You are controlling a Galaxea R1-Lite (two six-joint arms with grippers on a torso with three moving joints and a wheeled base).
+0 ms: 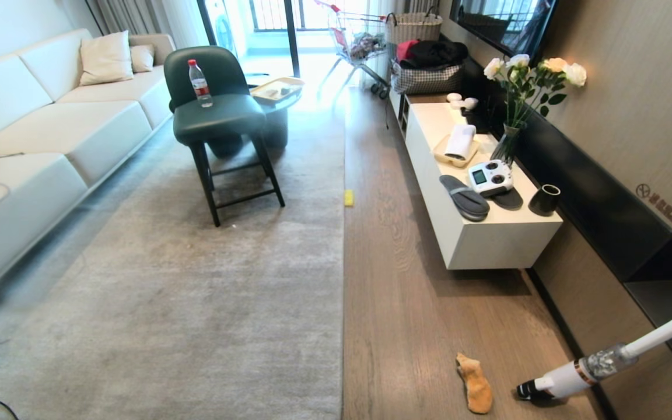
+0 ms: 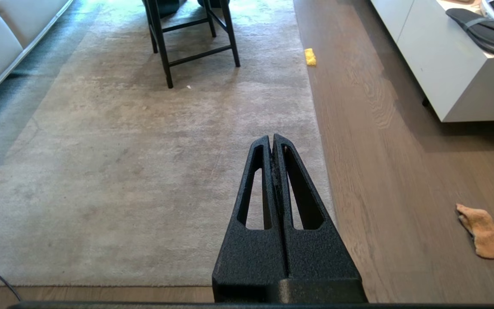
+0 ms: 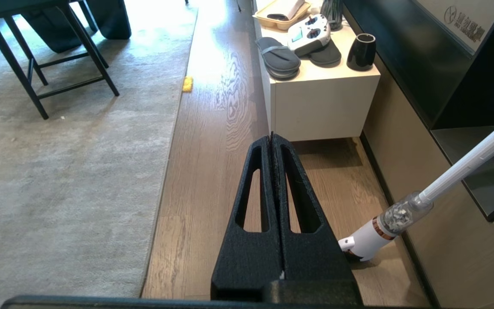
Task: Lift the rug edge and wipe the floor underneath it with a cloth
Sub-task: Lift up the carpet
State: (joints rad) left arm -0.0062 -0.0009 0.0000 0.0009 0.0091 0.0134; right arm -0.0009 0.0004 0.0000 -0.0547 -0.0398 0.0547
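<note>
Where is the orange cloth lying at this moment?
In the head view the cloth lies on the bare floor at the lower right, apart from the rug edge, with the white vacuum head just to its right.

Left gripper (image 2: 272,139) of matte black, grainy plastic, two tapering fingers (image 2: 255,180) each with a long slot behind the tip, merging into a broad black block, right gripper (image 3: 272,138) identical, dark bar behind each block
</note>
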